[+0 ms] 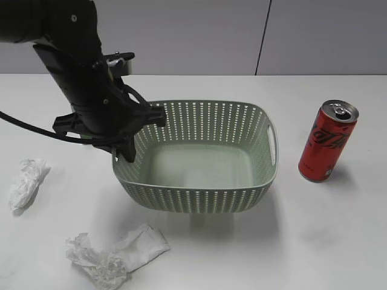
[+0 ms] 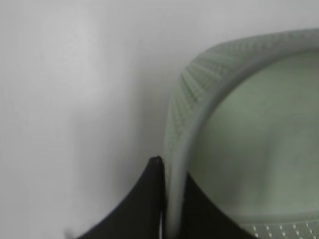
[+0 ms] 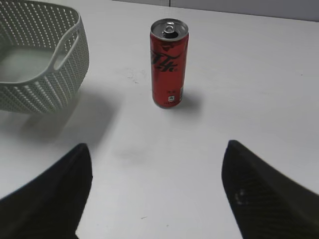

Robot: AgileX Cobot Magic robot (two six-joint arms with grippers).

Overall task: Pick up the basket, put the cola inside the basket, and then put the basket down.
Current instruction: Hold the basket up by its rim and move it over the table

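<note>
The pale sage-green basket (image 1: 205, 158) hangs tilted a little above the white table, its shadow below it. My left gripper (image 1: 129, 145) is shut on the basket's left rim, one finger on each side of the wall (image 2: 173, 199). The basket (image 2: 239, 139) is empty. The red cola can (image 1: 327, 141) stands upright on the table to the basket's right, apart from it. In the right wrist view the can (image 3: 169, 64) stands ahead of my open, empty right gripper (image 3: 157, 154), with the basket (image 3: 45, 64) at upper left. The right gripper does not show in the exterior view.
Two crumpled white tissues lie on the table at the left (image 1: 27, 181) and front left (image 1: 115, 254). The table (image 1: 314, 241) is white; a grey wall stands behind it.
</note>
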